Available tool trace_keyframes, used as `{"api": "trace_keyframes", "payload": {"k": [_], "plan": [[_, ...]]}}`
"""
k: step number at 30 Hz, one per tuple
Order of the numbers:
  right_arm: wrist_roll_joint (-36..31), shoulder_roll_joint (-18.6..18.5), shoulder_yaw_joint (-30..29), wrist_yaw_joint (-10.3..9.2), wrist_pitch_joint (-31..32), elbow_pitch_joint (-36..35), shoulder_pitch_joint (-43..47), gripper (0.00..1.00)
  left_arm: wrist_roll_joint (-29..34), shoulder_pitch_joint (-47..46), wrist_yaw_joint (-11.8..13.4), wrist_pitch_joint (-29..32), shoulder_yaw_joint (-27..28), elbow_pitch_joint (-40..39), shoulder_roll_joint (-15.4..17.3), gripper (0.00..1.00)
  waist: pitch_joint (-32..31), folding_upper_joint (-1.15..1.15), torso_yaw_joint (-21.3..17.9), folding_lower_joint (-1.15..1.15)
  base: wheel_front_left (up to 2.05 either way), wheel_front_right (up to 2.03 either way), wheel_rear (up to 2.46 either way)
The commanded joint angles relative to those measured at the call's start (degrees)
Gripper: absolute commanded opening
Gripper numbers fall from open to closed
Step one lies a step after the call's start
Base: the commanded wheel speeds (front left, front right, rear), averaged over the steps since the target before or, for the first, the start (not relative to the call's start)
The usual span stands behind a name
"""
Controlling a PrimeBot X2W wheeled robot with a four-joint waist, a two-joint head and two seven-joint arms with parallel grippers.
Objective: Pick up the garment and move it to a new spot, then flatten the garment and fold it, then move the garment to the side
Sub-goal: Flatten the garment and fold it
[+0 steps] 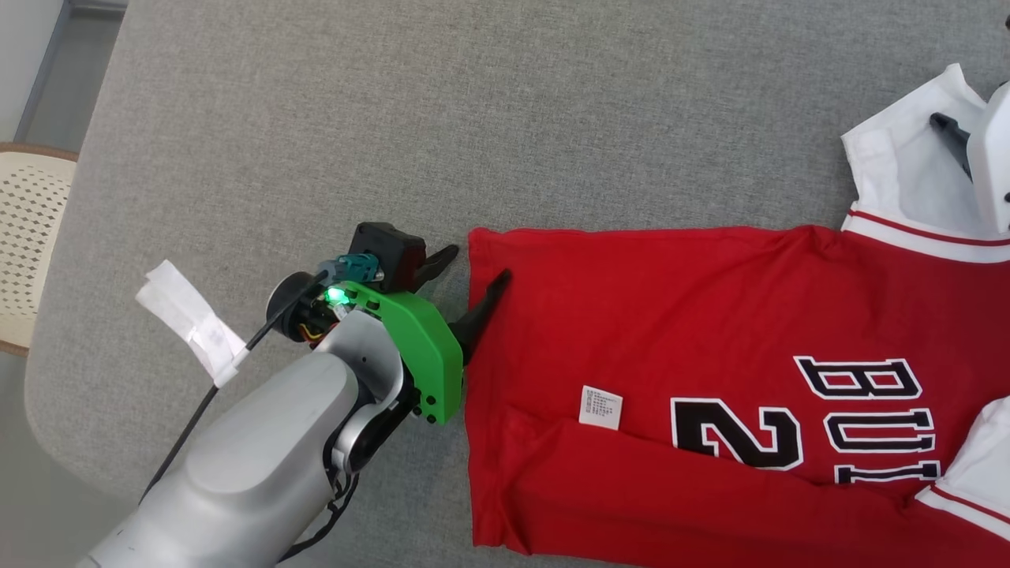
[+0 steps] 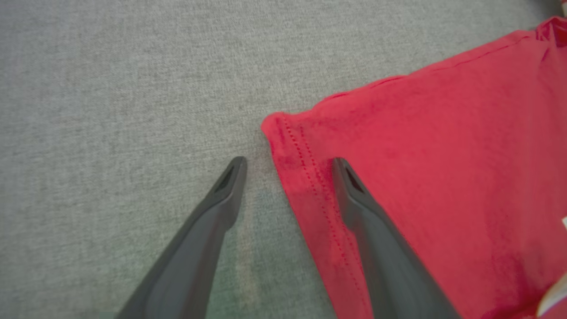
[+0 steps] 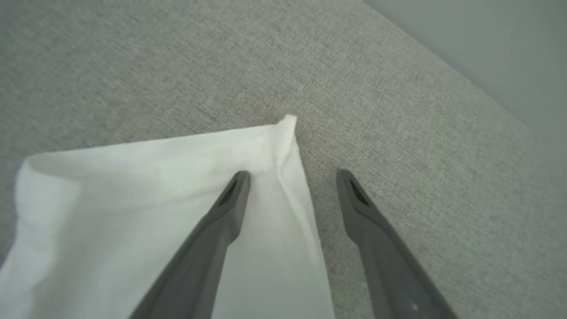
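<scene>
Lying garment (image 1: 710, 355): we see a red jersey spread flat on the right half of the grey worktop (image 1: 473, 118), with its hem to the left and its white sleeves to the right.
Lettering (image 1: 868, 418): black characters with white edges face up on the near right part.
Label (image 1: 600, 407): a small white one lies on the red cloth, left of the lettering.
Left gripper (image 1: 479, 263): we find it at the hem's far left corner. Its fingers (image 2: 376, 248) are apart, one above red cloth and the other above bare worktop, holding nothing.
Right gripper (image 3: 293, 174): it is at the far white sleeve (image 1: 892, 166), fingers apart. One is over the sleeve's corner and the other over bare worktop, holding nothing.
Contact: we cannot tell whether any fingertip touches the cloth.
Paper tag (image 1: 189, 319): white, it is wrapped on the left arm's black cable.
Chair (image 1: 28, 229): pale, it stands beyond the worktop's left edge.
</scene>
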Motion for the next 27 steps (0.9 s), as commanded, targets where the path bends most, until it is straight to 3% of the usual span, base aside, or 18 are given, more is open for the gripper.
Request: {"api": "trace_keyframes", "payload": {"k": [1, 8, 9, 10, 11, 12, 15, 27], "plan": [[0.53, -0.06, 0.93, -0.02, 0.3, 0.92, -0.33, 1.0, -0.32, -1.07, -0.48, 0.3, -0.23, 0.58, -0.35, 1.0, 0.4, 0.0, -0.19, -0.01, 0.0, 0.0, 0.0], [2.64, 1.1, 3.47, 0.0, 0.74, 3.25, -1.54, 1.0, -0.75, -2.28, -1.98, 0.05, -0.69, 3.63, -2.33, 1.0, 1.05, 0.0, -0.88, -0.01, 0.0, 0.0, 0.0], [3.15, 1.25, 4.06, 0.02, 1.14, 3.35, -1.53, 0.96, -0.97, -2.39, -2.44, 0.34, -0.87, 4.05, -2.56, 1.0, 1.08, 0.0, -0.98, -0.01, 0.0, 0.0, 0.0], [3.6, 1.27, 4.6, 0.02, 1.28, 3.3, -1.53, 0.45, -1.22, -2.42, -2.86, 0.42, -0.97, 4.25, -2.77, 0.99, 1.1, 0.0, -1.06, -0.01, 0.0, 0.0, 0.0], [4.08, 1.24, 4.93, 0.03, 0.6, 2.88, -1.67, 0.28, -1.37, -2.53, -3.28, 0.35, -1.05, 4.46, -2.94, 0.47, 1.14, 0.0, -1.15, -0.01, 0.0, 0.0, 0.0], [4.5, 1.23, 4.7, 0.02, -0.1, 3.01, -2.06, 0.0, -1.85, -2.53, -3.75, 0.2, -0.97, 4.79, -3.16, 0.0, 1.18, 0.0, -1.3, -0.01, 0.0, 0.0, 0.0], [5.9, 0.62, 4.76, -0.04, -2.45, 2.49, -3.2, 0.0, -1.87, -2.96, -4.55, -1.16, -0.36, 5.79, -3.54, 0.0, 1.11, 0.0, -1.86, -0.01, 0.0, 0.0, 0.0], [10.08, -2.93, 0.7, -0.04, -12.03, 2.85, -3.73, 0.0, -1.09, -4.49, -1.94, -6.67, 3.47, 8.27, -1.25, 0.0, -2.43, 0.0, -5.3, -0.01, 0.0, 0.0, 0.0]]}}
